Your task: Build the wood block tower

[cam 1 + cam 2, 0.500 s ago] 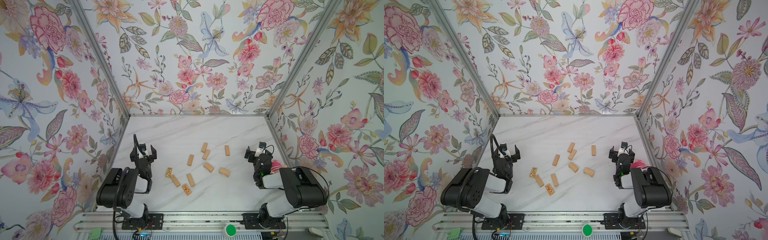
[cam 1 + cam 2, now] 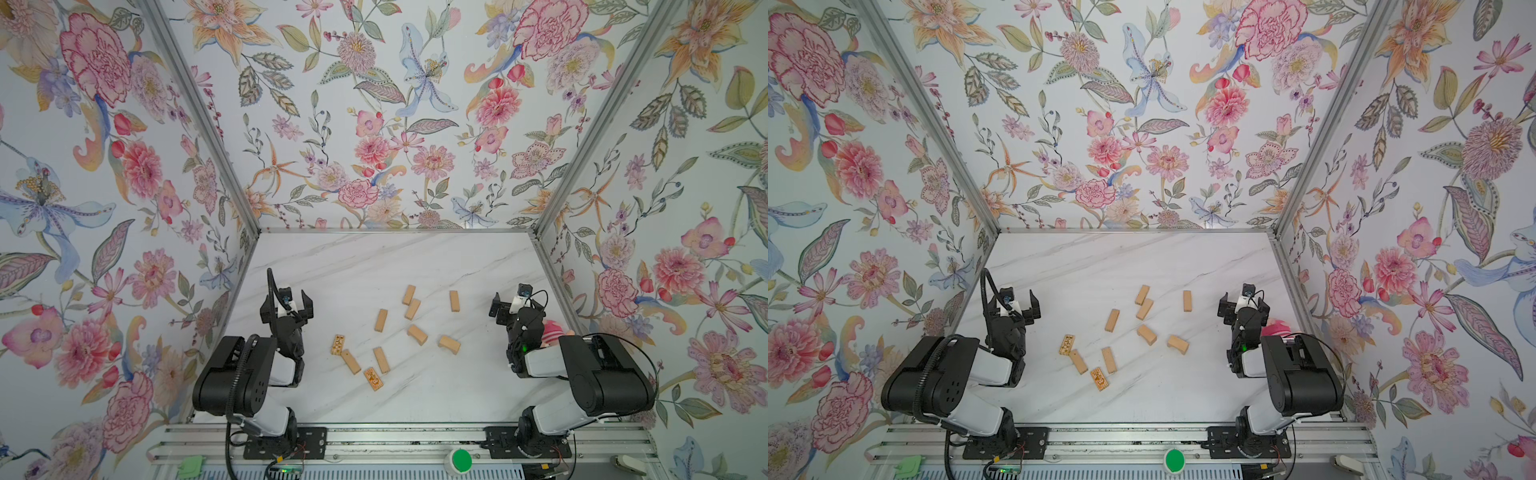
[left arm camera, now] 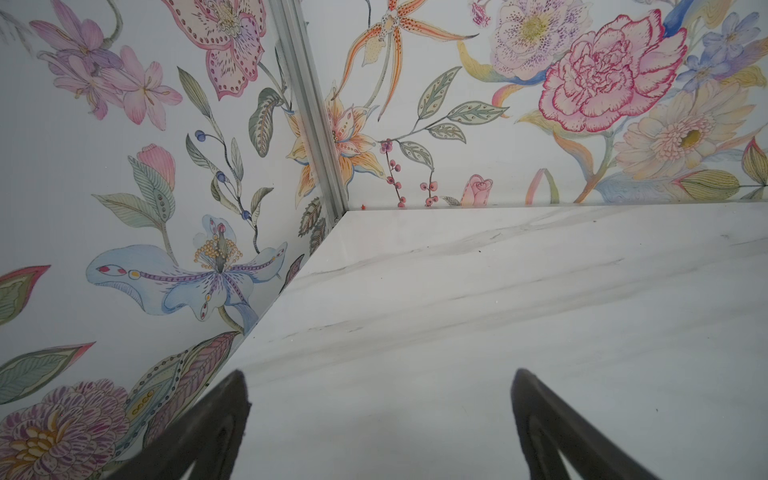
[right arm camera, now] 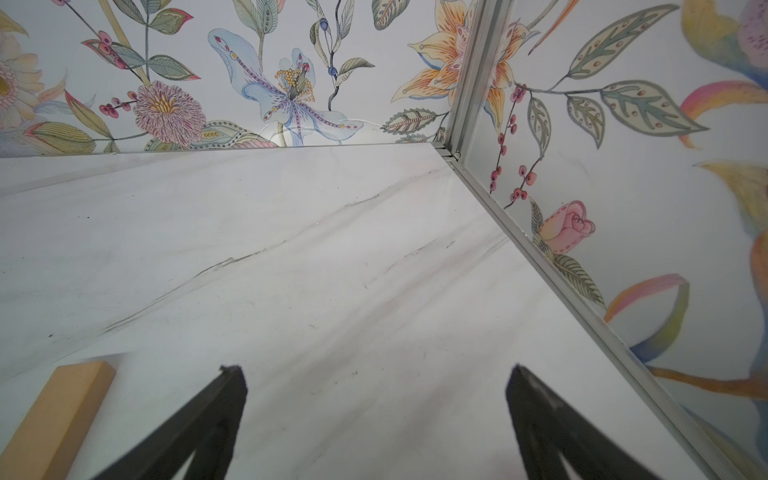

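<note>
1. No tower is standing yet. The wood blocks (image 2: 417,334) are lying flat and scattered on the table (image 2: 374,266), none on another, between the left claw (image 2: 289,305) and the right claw (image 2: 515,309).
2. Both claws are standing wide and are holding nothing.
3. The first pick is still to be made. I think the printed block (image 2: 338,344), nearest to the left claw, is asking for a turn toward it, a lowering over its narrow sides, then a closing.
</note>
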